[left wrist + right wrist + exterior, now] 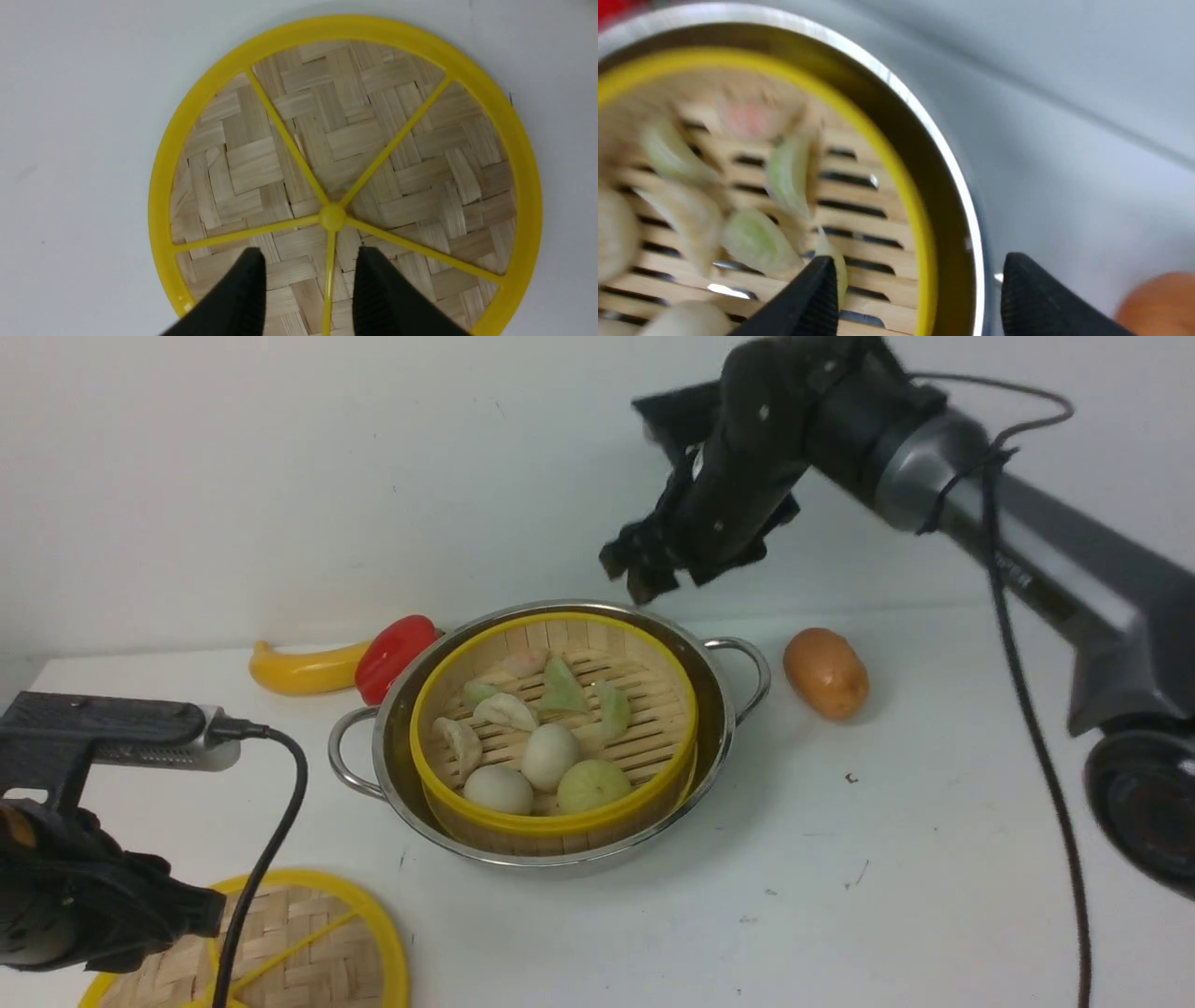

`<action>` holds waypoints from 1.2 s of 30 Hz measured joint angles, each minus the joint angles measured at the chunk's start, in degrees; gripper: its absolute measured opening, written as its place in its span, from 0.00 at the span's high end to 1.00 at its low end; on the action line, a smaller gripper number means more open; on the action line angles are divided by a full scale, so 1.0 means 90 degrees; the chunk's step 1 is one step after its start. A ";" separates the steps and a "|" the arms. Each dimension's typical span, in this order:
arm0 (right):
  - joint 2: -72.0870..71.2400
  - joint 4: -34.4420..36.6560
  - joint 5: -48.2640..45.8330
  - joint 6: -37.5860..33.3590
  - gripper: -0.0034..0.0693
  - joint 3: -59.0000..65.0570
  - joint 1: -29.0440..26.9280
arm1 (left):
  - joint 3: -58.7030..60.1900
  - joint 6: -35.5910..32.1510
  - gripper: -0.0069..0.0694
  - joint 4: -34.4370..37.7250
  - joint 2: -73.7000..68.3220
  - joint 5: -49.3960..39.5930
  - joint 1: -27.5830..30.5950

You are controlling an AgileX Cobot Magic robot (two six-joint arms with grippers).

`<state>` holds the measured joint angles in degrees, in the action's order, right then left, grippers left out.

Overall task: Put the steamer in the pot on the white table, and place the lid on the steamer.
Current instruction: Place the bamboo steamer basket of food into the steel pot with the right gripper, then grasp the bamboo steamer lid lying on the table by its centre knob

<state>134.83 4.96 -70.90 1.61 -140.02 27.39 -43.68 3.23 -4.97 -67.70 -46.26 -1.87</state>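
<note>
Near left corner of the table [887, 896]: the lid [345, 177] lies flat. The left gripper [310, 261] hangs over it with its pincer apart, fingers either side of one yellow spoke [328, 275], just short of the centre knob [332, 216].

Mid-table: the steamer [555, 821] sits inside the pot [560, 863], loaded with buns and dumplings [551, 756]. That part looks done, so the lid pick is the step in hand.

To do it well:
- Drop straight down and close on the spoke right by the knob so the disc hangs level.
- Lift clear before moving across.
- Centre rim over rim and lower flat, because the food stands fairly high.
- Keep clear of the other arm.

Over the pot's far rim: the right gripper [644, 574], pincer apart, holding nothing.

Far edge: a red pepper [395, 656] and a yellow banana-shaped thing [299, 670] beyond the pot on the left, a potato [825, 673] on the right.

Hard to tell:
- The front view cuts off the lid's near part, and the left arm and cable cover more of it.
- Just how far the left fingertips are above the weave is unclear.
- The right wrist view is smeared.
- The pot wall hides whether the steamer sits flat on the base.
</note>
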 joint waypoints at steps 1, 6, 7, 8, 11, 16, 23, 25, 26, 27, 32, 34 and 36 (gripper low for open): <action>-0.0217 0.0084 0.0000 0.0000 0.32 0.0000 -0.0078 | 0.0000 0.0000 0.58 0.0000 -0.0128 0.0015 0.0000; -0.1460 0.0580 0.0061 -0.0053 0.31 0.0000 -0.0478 | -0.0005 0.0000 0.58 0.0007 -0.0862 0.0263 0.0000; -0.1763 0.0642 0.0061 -0.0116 0.31 -0.0002 -0.0549 | -0.0005 0.0000 0.58 0.0016 -0.1132 0.0342 0.0000; -0.2083 0.0657 0.0061 -0.0179 0.31 -0.0008 -0.0575 | -0.0005 0.0000 0.58 0.0024 -0.1351 0.0380 0.0000; -0.2617 0.0649 0.0061 -0.0271 0.31 -0.0008 -0.0582 | -0.0005 0.0020 0.58 0.0024 -0.1823 0.0526 0.0000; -0.3095 0.0620 0.0061 -0.0335 0.31 -0.0008 -0.0582 | -0.0005 0.0071 0.60 0.0024 -0.2357 0.0549 0.0000; -0.3215 0.0586 0.0054 -0.0348 0.31 -0.0008 -0.0582 | -0.0124 0.0114 0.76 0.0007 -0.2531 0.0463 0.0000; -0.3215 0.0580 0.0054 -0.0348 0.31 -0.0001 -0.0582 | -0.0225 0.0114 0.76 -0.0101 -0.2537 0.0319 0.0000; -0.3215 0.0580 0.0054 -0.0348 0.31 -0.0001 -0.0582 | -0.0382 0.0114 0.76 -0.0251 -0.2537 0.0030 0.0000; -0.3215 0.0556 0.0050 -0.0348 0.31 -0.0001 -0.0582 | -0.0591 0.0114 0.76 -0.0427 -0.2499 -0.0409 0.0000; -0.3319 0.0419 0.0055 -0.0342 0.31 0.0354 -0.0582 | -0.1976 0.0108 0.76 -0.0872 -0.2020 -0.1881 0.0000; -0.3388 0.0308 0.0049 -0.0342 0.31 0.0587 -0.0582 | -0.2652 0.0019 0.76 -0.0674 -0.1896 -0.1961 -0.0037; -0.3506 0.0094 0.0031 -0.0342 0.31 0.0928 -0.0582 | -0.3435 -0.0254 0.76 -0.0227 -0.1936 -0.1841 -0.0220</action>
<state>103.27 5.81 -70.62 -1.47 -131.66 22.14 -74.59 0.95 -7.02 -85.12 -62.83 -3.85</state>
